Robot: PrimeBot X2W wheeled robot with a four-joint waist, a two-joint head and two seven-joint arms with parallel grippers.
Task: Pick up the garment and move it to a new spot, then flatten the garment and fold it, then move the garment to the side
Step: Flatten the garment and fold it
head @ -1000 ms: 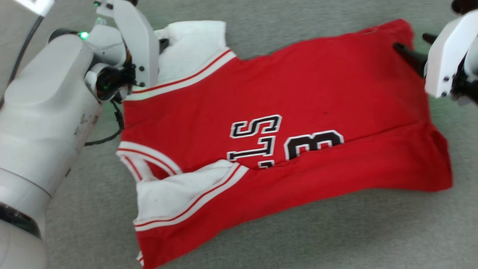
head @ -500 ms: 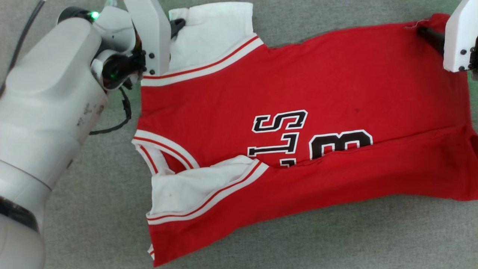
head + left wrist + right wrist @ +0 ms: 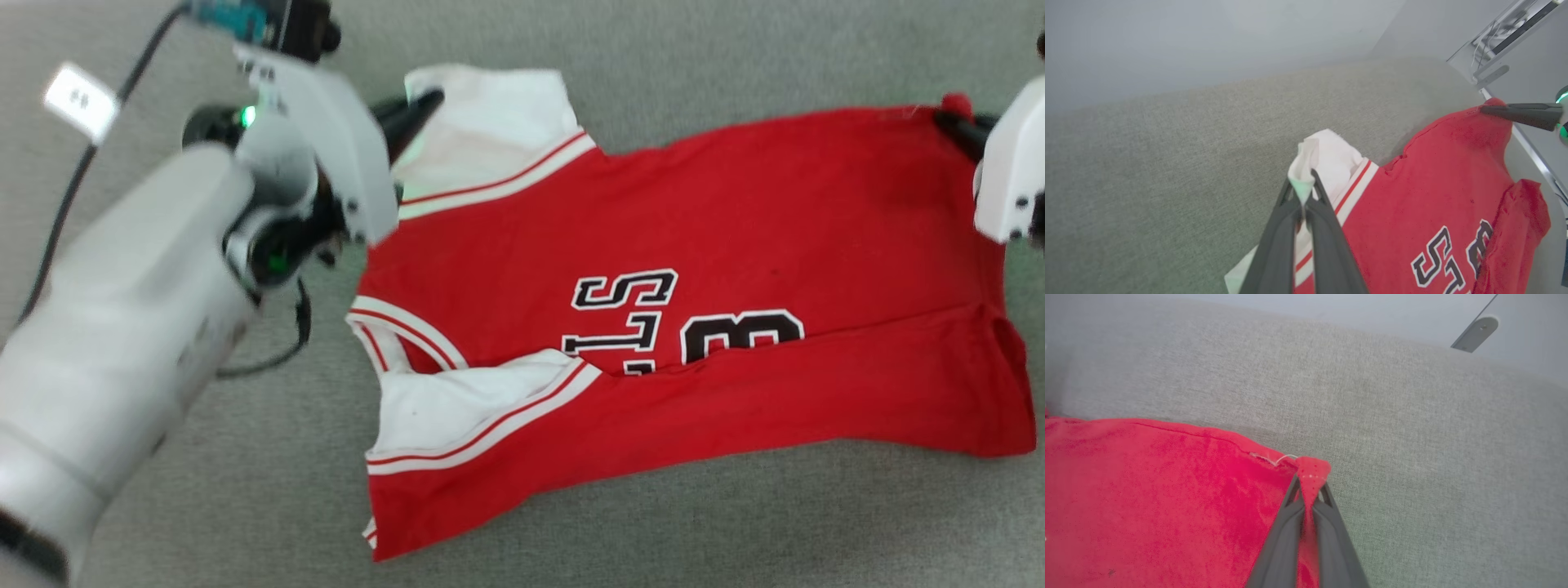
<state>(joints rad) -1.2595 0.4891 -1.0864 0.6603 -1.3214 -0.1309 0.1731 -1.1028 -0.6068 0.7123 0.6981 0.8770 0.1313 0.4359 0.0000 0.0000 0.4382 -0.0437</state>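
- My left gripper [image 3: 1303, 192] pinches the white sleeve [image 3: 1333, 157], up and left of the black letters [image 3: 653, 318].
- My right gripper [image 3: 1308, 492] pinches a red hem corner [image 3: 1312, 469], up and right of the letters.
- The garment [image 3: 694, 220] lies spread on the grey top [image 3: 245, 490], around the letters.
- It looks soft, light and floppy; corners seem best to hold.
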